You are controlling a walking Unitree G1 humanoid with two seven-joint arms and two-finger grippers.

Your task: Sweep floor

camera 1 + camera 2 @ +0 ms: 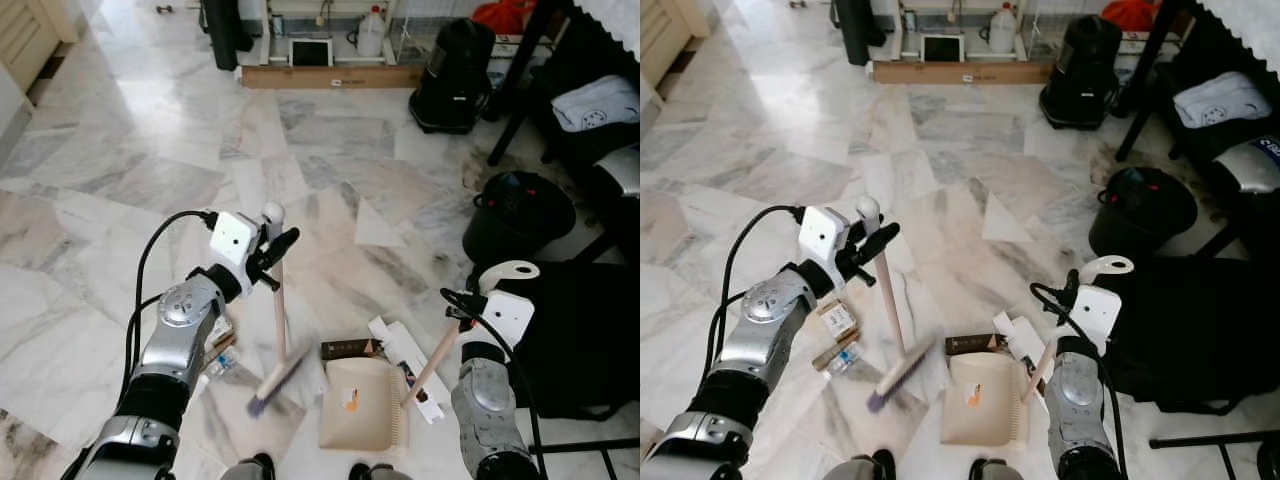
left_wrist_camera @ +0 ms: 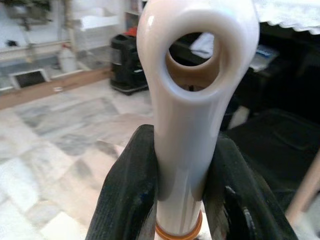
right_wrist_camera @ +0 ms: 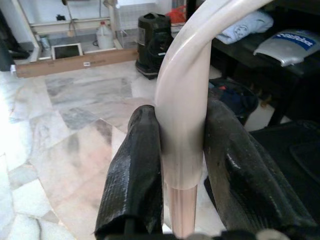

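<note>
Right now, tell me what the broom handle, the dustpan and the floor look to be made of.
Broom handle: pale wood shaft by its matte tan look, with a glossy white plastic cap shut in the left tool.
Dustpan: beige plastic, smooth, matte, moulded; its handle is in the right tool.
Floor: polished marble or marble-look tile, grey-veined and reflective.

Marble floor [image 1: 130,150] with a black vacuum cleaner [image 1: 455,75], black bucket [image 1: 517,215], white jug [image 1: 371,32] and long cardboard box [image 1: 330,76]

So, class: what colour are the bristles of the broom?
Purple, on the broom held by the left gripper; clearest in the right eye view.
</note>
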